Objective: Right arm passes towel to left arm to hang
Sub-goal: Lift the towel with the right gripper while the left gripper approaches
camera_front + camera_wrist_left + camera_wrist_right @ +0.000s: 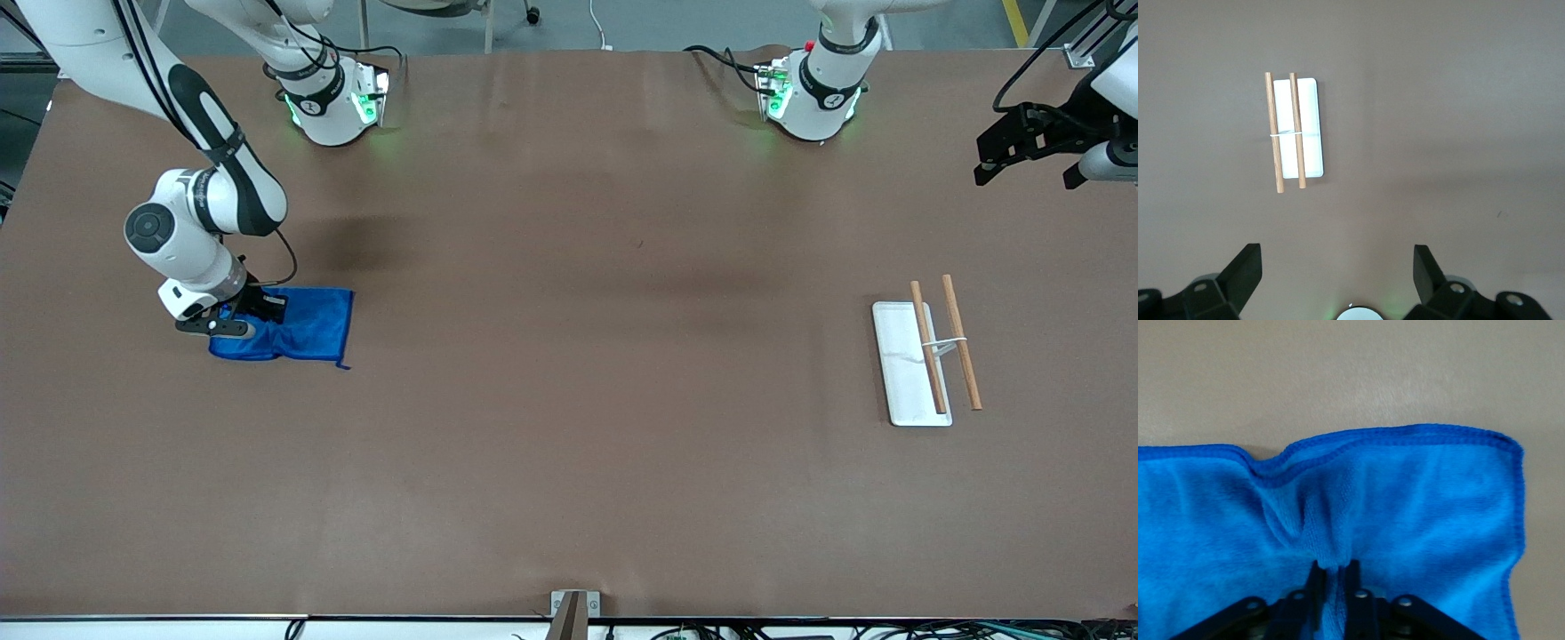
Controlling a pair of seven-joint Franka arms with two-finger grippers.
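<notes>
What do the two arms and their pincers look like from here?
Both arms are white with black joint bands and green-lit bases; the left arm has a small red knob at its base, the right arm a thin black cable. The right pincer and left pincer are black, two-fingered.

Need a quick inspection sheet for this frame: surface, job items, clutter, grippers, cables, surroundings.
Surface: brown table, bare across its middle.
Job's things: bright blue microfibre towel lies on the table toward the right arm's end, bunched at the pinch.
Clutter: white rectangular tray with two banded wooden rods toward the left arm's end.
Grippers: right gripper shut on the towel; left gripper open, waiting high over the table.
Cables: black leads at both bases.
Surroundings: grey floor along the bases' edge.
</notes>
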